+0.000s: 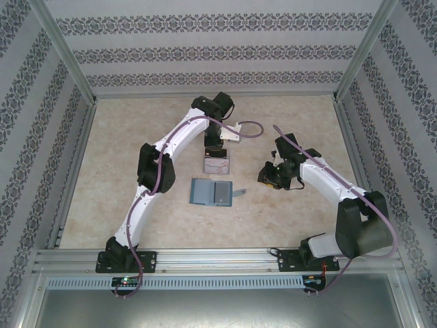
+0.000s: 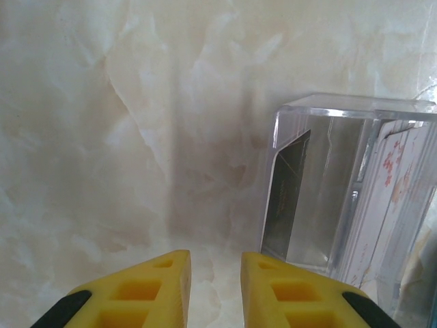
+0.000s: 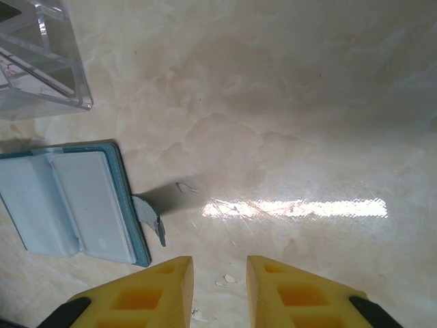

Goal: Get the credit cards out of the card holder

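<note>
Marbled beige table (image 1: 136,137), patterned walls on three sides. Card holder (image 1: 210,192) lies opened flat mid-table, teal rim up, with its long axis running side to side, parallel to the near edge. Its closing tab (image 3: 151,220) sticks out from the holder's right end. Just beyond the holder's far edge stands a clear tray (image 1: 217,162). My left wrist camera shows a dark card (image 2: 287,198) and a pale card with reddish marks (image 2: 392,181) standing on edge inside it. Left claw (image 2: 215,263) hangs beyond the tray, on the side away from the holder. Its yellow fingers are a narrow gap apart, nothing between them. Right claw (image 3: 218,270) sits off the holder's right end, near the tab and not touching it. Its fingers are likewise narrowly apart and empty. From the right wrist the holder's inner panels read pale blue-white. I cannot tell whether a card is left in those slots or whether they are bare pockets. My judgement is that the right arm is better placed for the holder. The holder lies to that claw's left, tab end nearest, so the claw would come in along the long axis. The left arm has the tray between it and the holder.
</note>
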Available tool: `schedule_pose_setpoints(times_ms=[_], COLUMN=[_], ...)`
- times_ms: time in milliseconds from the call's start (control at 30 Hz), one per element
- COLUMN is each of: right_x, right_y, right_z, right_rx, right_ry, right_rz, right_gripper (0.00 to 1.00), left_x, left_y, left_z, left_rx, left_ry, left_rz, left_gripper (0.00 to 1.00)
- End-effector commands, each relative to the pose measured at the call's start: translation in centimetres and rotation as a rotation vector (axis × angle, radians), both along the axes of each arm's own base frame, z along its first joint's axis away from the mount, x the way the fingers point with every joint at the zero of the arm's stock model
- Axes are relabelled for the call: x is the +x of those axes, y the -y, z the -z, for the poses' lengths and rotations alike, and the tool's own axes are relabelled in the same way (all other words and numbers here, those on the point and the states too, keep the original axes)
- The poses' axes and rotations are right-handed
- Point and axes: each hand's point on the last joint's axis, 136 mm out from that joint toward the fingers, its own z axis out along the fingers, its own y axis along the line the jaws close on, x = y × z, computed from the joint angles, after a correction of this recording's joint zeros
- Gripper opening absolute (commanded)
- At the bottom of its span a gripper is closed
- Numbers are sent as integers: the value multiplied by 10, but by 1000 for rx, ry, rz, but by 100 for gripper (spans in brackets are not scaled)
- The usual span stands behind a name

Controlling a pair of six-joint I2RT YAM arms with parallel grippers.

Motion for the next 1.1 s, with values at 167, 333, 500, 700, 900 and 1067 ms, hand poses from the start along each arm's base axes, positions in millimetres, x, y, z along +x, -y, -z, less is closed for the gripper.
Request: schedule_pose_setpoints(times_ms=[167,333,500,700,900,1067], right_x=[-1,-1,0,2,3,4], right_y=[-1,-1,-1,-1,-3,-12], right_z=[-1,-1,-4,-10,-15,-16], right_rx=[12,13,14,15,25,39], right_ry=[-8,-7,-1,14,27,34], right_rz=[-5,-5,-5,-4,-3,-19], right_gripper=[27,27,27,27,27,27], left_x=[-6,-9,-13,-11,-1,8], left_y=[-5,-5,-5,-3,1,0], left_z=[16,15,12,-1,-24,-41], left_rx=[2,3,-2,-30,-84,-135], left_ry=[-63,-74,-84,-65,2,60], left_rz=[-27,-25,-30,-60,-147,-293], left_gripper=[26,27,28,28,28,28])
